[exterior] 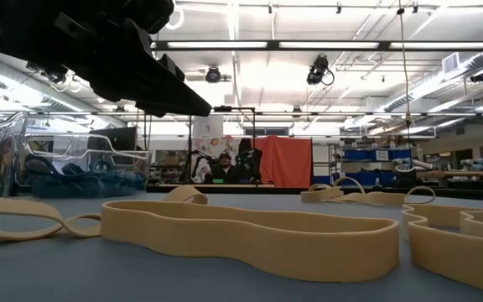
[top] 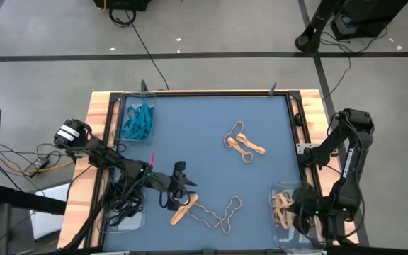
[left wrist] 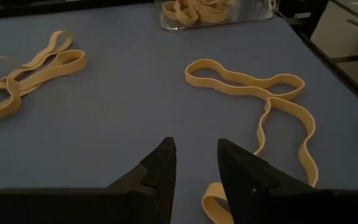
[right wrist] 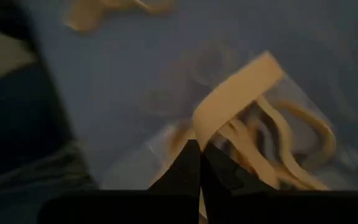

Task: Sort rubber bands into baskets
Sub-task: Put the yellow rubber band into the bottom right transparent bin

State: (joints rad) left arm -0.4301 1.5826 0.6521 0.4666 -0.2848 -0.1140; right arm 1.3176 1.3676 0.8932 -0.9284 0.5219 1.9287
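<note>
Sorting looks well underway. Teal bands point(top: 136, 122) fill one basket point(top: 149, 99), black ones point(top: 122, 202) another, tan ones point(top: 283, 207) a third point(top: 275, 190).

The right gripper point(right wrist: 199, 155), jaws clenched on a tan band point(right wrist: 235, 102), hangs over that third basket.

Loose tan bands point(left wrist: 260, 93) lie ahead of the left gripper point(left wrist: 196, 163), jaws parted and empty.

A fourth basket is not visible.
</note>
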